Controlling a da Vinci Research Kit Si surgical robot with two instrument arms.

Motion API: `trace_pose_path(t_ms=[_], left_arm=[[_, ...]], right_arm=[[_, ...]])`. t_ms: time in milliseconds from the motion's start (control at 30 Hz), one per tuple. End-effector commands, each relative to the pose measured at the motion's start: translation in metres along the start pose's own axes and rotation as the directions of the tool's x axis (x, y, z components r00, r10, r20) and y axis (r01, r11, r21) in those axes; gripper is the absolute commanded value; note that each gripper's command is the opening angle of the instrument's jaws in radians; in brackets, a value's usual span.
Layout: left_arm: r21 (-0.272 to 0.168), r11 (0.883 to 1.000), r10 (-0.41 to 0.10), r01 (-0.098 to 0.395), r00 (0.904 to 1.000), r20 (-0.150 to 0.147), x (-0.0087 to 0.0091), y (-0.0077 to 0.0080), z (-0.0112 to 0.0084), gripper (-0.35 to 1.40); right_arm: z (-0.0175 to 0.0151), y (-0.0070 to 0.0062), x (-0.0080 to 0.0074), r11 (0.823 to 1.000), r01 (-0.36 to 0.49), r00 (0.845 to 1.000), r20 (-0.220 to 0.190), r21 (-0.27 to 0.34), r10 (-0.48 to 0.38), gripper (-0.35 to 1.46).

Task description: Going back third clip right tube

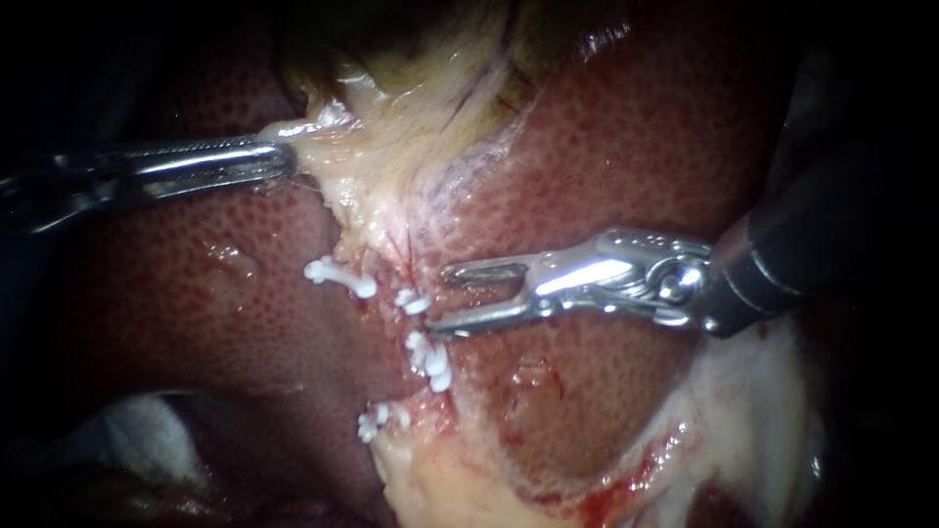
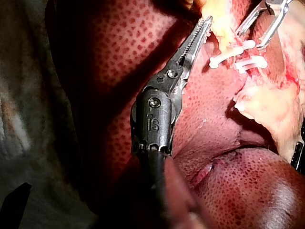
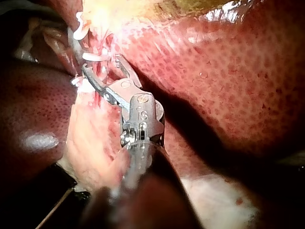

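Observation:
My right instrument point(image 1: 442, 297) comes in from the right with its jaws open and empty, just right of the clipped strand of tissue between the liver lobes. Several white clips sit there: one point(image 1: 412, 302) at the jaw tips, a thicker one point(image 1: 430, 360) below it, one point(image 1: 338, 276) to the left and one point(image 1: 376, 420) lower down. The right wrist view shows the same open jaws point(image 3: 102, 67) beside a clip point(image 3: 95, 57). My left instrument point(image 1: 279, 158) is shut on pale yellowish tissue point(image 1: 333, 161) and holds it up and to the left. In the left wrist view its jaws point(image 2: 202, 28) lie together.
Mottled red liver point(image 1: 636, 137) lies on both sides of the strand. Pale fatty tissue point(image 1: 460, 489) with fresh red edges sits at the lower middle and right. White gauze point(image 1: 137, 435) shows at lower left. The right instrument's dark shaft point(image 1: 812, 235) crosses the upper right.

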Motion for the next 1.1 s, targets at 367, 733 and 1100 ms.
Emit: trace_pose_path(t_ms=[367,733,1100], left_arm=[[0.001,1.000,0.000,0.000,1.0000,0.000,0.0000,0.0001,0.0001,-0.35],[0.001,1.000,0.000,0.000,1.0000,0.000,0.0000,0.0000,0.0000,-0.35],[0.003,1.000,0.000,0.000,1.0000,0.000,-0.0002,-0.0005,0.0000,-0.35]], right_arm=[[0.0032,-0.0011,-0.0008,0.997,0.014,1.000,-0.011,0.081,-0.014,0.49],[0.0029,-0.0017,-0.0009,0.986,-0.005,0.999,-0.043,0.168,0.013,0.49],[0.0027,-0.0032,-0.0005,0.967,-0.030,0.997,-0.063,0.254,0.047,0.49]])
